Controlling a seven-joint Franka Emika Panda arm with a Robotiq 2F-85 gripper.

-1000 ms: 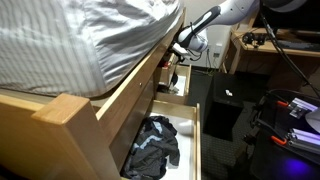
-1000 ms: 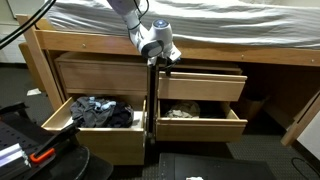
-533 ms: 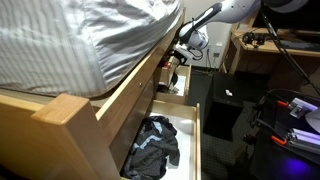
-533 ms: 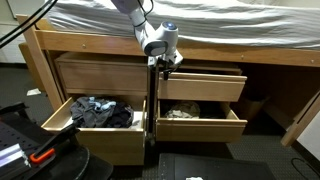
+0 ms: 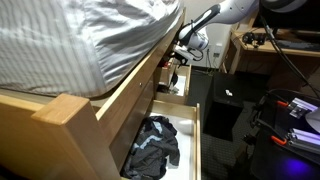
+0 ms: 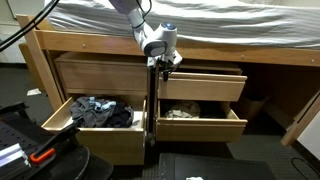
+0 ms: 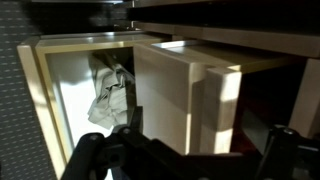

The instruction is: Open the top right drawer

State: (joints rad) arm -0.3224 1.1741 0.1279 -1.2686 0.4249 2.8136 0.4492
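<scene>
The bed frame is made of pale, smooth wood with square posts, and a mattress in a finely striped, wrinkled sheet lies on it. Four flat-fronted drawers of the same wood sit under the bed. The top right drawer is directly under the bed rail, beside the middle post, and it stands a little out of the frame. The gripper is at the end of this drawer nearest the post, on the grey and white arm that reaches down from above. In the wrist view the jaws stand wide apart: the dark fingers are at the two lower corners, and the box-shaped drawer front is between them. I cannot tell if a pad touches the wood. The drawer below is pulled far out and holds a crumpled pale cloth. The top left drawer is closed, and the lower left drawer is open and filled with dark, rumpled clothes. In an exterior view a black box stands on the floor near the open drawers.
</scene>
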